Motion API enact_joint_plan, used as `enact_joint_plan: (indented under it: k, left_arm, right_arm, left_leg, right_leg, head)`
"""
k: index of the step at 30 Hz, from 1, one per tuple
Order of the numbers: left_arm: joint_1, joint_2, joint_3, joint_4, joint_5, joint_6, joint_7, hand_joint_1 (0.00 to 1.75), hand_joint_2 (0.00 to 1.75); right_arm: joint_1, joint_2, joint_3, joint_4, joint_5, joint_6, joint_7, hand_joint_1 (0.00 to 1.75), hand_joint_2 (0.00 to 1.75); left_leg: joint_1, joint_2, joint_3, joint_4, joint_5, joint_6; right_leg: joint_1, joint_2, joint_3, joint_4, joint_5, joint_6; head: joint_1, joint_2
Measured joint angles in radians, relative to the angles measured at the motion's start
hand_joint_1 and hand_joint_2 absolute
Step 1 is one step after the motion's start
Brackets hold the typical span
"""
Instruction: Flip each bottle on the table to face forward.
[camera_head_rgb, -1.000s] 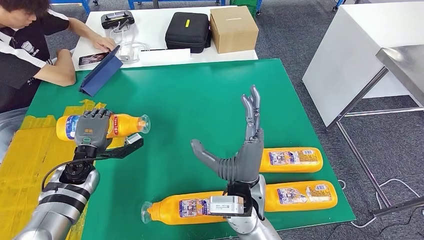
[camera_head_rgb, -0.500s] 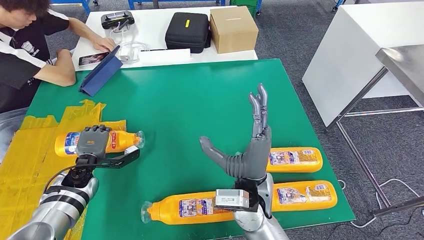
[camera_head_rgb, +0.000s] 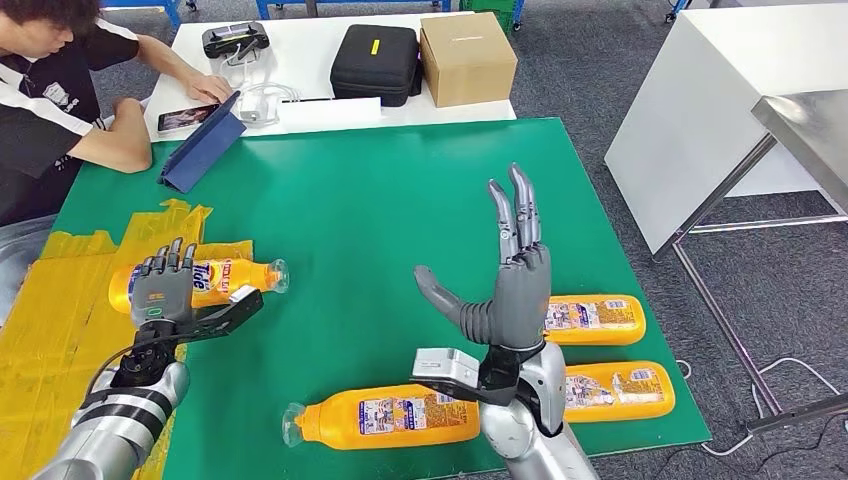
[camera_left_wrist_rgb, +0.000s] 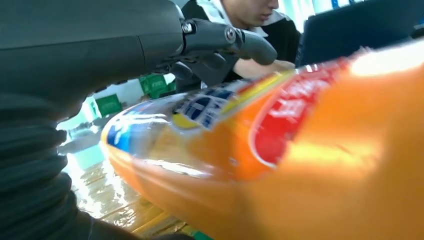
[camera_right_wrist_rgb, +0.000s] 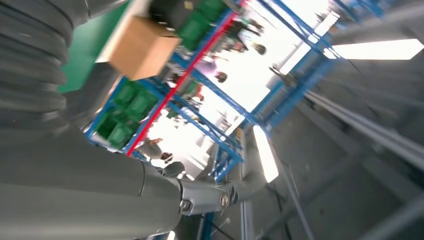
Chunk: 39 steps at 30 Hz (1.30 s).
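Observation:
Several orange bottles lie on their sides on the green table (camera_head_rgb: 400, 200). One bottle (camera_head_rgb: 215, 278) rests at the left on yellow tape, its cap pointing right. My left hand (camera_head_rgb: 165, 285) lies against its near side, fingers straightened over it and its wrist camera sticking out below the neck. The left wrist view has that bottle (camera_left_wrist_rgb: 300, 150) close up, with my left hand (camera_left_wrist_rgb: 100, 50) beside it and a finger reaching straight over it. My right hand (camera_head_rgb: 505, 290) is raised above the table, fingers spread, holding nothing. Another bottle (camera_head_rgb: 390, 415) lies at the front edge, and two bottles (camera_head_rgb: 595, 318) (camera_head_rgb: 620, 390) lie at the right.
A person (camera_head_rgb: 60, 90) sits at the table's far left corner beside a blue tablet (camera_head_rgb: 200, 145). Behind stands a white table with a black case (camera_head_rgb: 375, 62) and a cardboard box (camera_head_rgb: 467, 57). A white block (camera_head_rgb: 720, 110) and a metal table (camera_head_rgb: 810, 130) stand at the right.
My left hand has brought its bottle down onto the table and straightened its fingers off it. My right hand has drifted slightly right and turned, still spread.

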Motion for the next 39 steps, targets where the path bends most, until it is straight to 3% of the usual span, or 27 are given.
enact_joint_plan:
  k: [6, 11, 18, 25, 39]
  left_arm:
    - [0.176, -0.012, 0.065, -0.258, 0.076, 0.003, -0.065, 0.00, 1.75]
    - [0.321, -0.034, 0.083, -0.520, 0.236, -0.055, -0.164, 0.00, 1.75]
    - [0.444, -0.061, 0.076, -0.812, 0.504, -0.082, -0.338, 0.00, 1.75]
    - [0.500, -0.077, 0.051, -0.974, 0.659, -0.126, -0.429, 0.00, 1.75]
    - [0.515, -0.088, 0.029, -1.028, 0.691, -0.137, -0.447, 0.00, 1.75]
  right_arm:
    - [0.026, -0.082, -0.016, 0.003, 0.175, 0.179, 0.153, 0.00, 1.75]
    - [0.067, -0.168, -0.046, 0.003, 0.227, 0.294, 0.207, 0.00, 1.75]
    - [0.125, -0.289, -0.114, 0.023, 0.280, 0.409, 0.271, 0.00, 1.75]
    - [0.168, -0.380, -0.215, 0.060, 0.329, 0.441, 0.314, 0.00, 1.75]
    - [0.175, -0.418, -0.305, 0.107, 0.350, 0.465, 0.331, 0.00, 1.75]
  left_leg:
    - [0.000, 0.000, -0.001, 0.000, 0.000, 0.000]
    - [-0.001, 0.000, -0.003, 0.000, -0.001, 0.001]
    - [-0.002, 0.000, -0.003, 0.000, -0.001, 0.001]
    - [-0.002, -0.001, -0.003, 0.000, -0.001, 0.001]
    - [-0.002, 0.000, -0.003, 0.000, -0.001, 0.001]
  right_leg:
    - [0.000, 0.000, -0.002, 0.000, 0.000, 0.000]
    - [-0.001, 0.000, -0.003, -0.001, 0.000, 0.000]
    - [-0.002, 0.000, -0.003, -0.001, 0.000, 0.000]
    - [-0.002, 0.000, -0.003, -0.001, 0.000, 0.000]
    - [-0.002, 0.000, -0.003, -0.001, 0.000, 0.000]
  head:
    - [0.000, 0.000]
    - [0.000, 0.000]
    - [0.000, 0.000]
    - [0.000, 0.000]
    - [0.000, 0.000]
